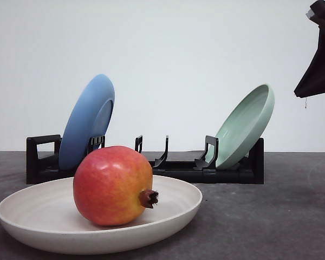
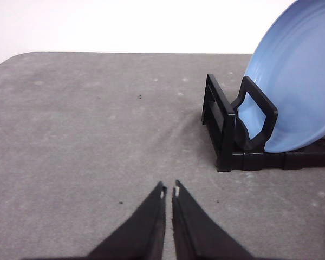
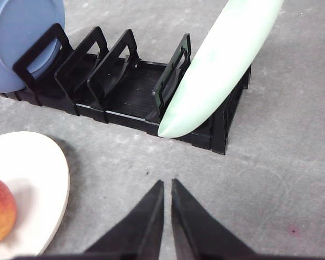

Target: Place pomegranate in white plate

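Front view: 1 pomegranate (image 1: pixel 112 185) is sitting inside the white plate (image 1: pixel 32 230), nearest the cam, crown nub sideways, so the task is looking done. Behind, 1 rack (image 1: pixel 146 165) is propping 2 plates on edge: blue plate (image 1: pixel 88 120), mint plate (image 1: pixel 246 123).

Left wrist view: left gripper (image 2: pixel 169 191) is hovering over bare worktop (image 2: pixel 86 135), jaws together, holding nothing.

Right wrist view: right gripper (image 3: pixel 167 184) is hanging w/ jaws together, empty, clear of the fruit.

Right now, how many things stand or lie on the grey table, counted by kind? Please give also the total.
Round shallow plates: 3 (off-white matte plate, blue plate, pale mint-green plate)
Glossy red and yellow pomegranate, lying in the off-white plate: 1
Black plastic dish rack, holding the blue and green plates: 1
Total: 5
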Action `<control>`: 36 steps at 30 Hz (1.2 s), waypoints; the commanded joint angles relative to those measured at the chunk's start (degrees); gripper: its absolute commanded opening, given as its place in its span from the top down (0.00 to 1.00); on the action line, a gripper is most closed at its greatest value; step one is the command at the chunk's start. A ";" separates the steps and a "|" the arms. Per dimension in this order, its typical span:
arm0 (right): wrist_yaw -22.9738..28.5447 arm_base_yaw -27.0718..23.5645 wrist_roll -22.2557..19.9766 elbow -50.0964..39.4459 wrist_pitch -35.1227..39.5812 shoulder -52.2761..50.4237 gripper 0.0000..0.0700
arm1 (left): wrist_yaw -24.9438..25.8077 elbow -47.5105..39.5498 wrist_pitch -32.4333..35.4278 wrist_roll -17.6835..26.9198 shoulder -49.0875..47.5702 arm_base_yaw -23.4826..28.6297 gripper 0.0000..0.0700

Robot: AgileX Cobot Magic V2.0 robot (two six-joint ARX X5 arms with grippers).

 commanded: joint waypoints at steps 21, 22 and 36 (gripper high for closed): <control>4.76 -0.07 -8.52 -0.44 -1.29 -3.25 0.97 | -0.14 -0.66 -0.07 0.43 -0.07 -0.02 1.00; 7.07 -0.25 -8.96 -1.08 -1.22 -4.68 0.97 | -0.15 -0.66 -0.07 0.43 -0.07 -0.02 1.00; 17.39 -8.32 -8.85 -22.67 0.59 -34.77 0.97 | -0.15 -0.66 -0.07 0.43 -0.07 -0.02 1.00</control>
